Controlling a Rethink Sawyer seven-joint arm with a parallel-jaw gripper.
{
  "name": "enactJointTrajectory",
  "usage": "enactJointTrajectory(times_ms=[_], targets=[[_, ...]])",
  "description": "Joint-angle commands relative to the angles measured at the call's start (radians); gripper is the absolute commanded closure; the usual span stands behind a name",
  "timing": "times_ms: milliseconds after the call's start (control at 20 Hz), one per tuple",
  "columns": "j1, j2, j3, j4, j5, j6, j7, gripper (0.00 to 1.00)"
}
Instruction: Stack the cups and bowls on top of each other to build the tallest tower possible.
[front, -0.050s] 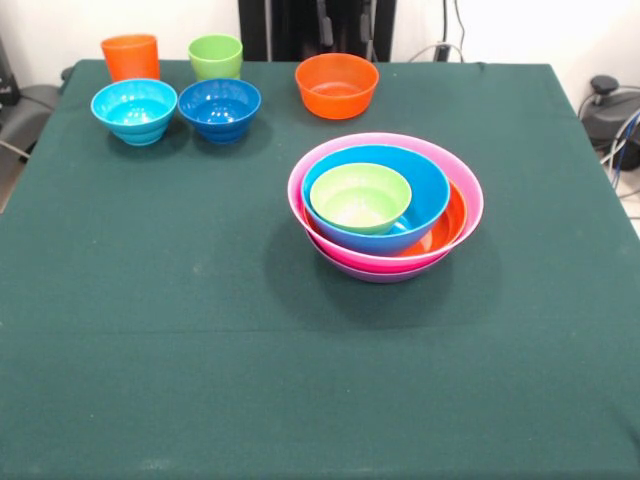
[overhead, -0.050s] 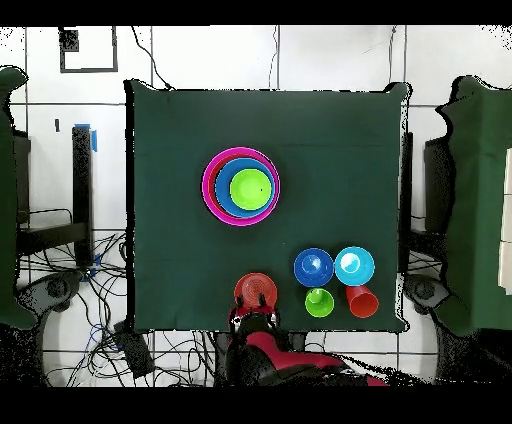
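Observation:
The tower (front, -0.050s: 385, 205) stands mid-table: a purple bowl (front, -0.050s: 385, 272) under a wide pink bowl (front, -0.050s: 470, 190), then an orange bowl (front, -0.050s: 452, 222), a blue bowl (front, -0.050s: 425, 185) and a small lime green bowl (front, -0.050s: 360, 196) nested inside. Along the far edge sit an orange cup (front, -0.050s: 130, 57), a lime green cup (front, -0.050s: 216, 56), a light blue bowl (front, -0.050s: 134, 110), a dark blue bowl (front, -0.050s: 219, 108) and a small orange bowl (front, -0.050s: 337, 85). In the overhead view my gripper (overhead, -0.050s: 256, 318) hovers at the table's edge over the small orange bowl (overhead, -0.050s: 255, 289), with the red arm (overhead, -0.050s: 275, 352) behind it.
The dark green cloth (front, -0.050s: 150, 300) covers the whole table. Cables and dark equipment (front, -0.050s: 610, 110) lie off the table's right side in the front view.

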Motion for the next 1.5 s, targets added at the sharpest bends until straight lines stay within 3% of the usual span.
enactJointTrajectory(times_ms=[50, 450, 750, 1150, 1300, 1500], targets=[[-0.084, 0.084, 0.164, -0.135, -0.095, 0.014, 0.194, 0.00], [-0.085, 0.093, 0.165, -0.125, -0.085, 0.000, 0.205, 0.00], [-0.071, 0.056, 0.157, -0.122, -0.088, 0.022, 0.205, 0.00], [0.073, 0.004, 0.019, -0.157, -0.030, 0.033, 0.143, 0.00], [0.154, -0.020, -0.060, -0.164, 0.017, 0.023, 0.129, 0.00], [0.201, 0.005, -0.101, -0.180, 0.037, -0.001, 0.158, 0.00]])
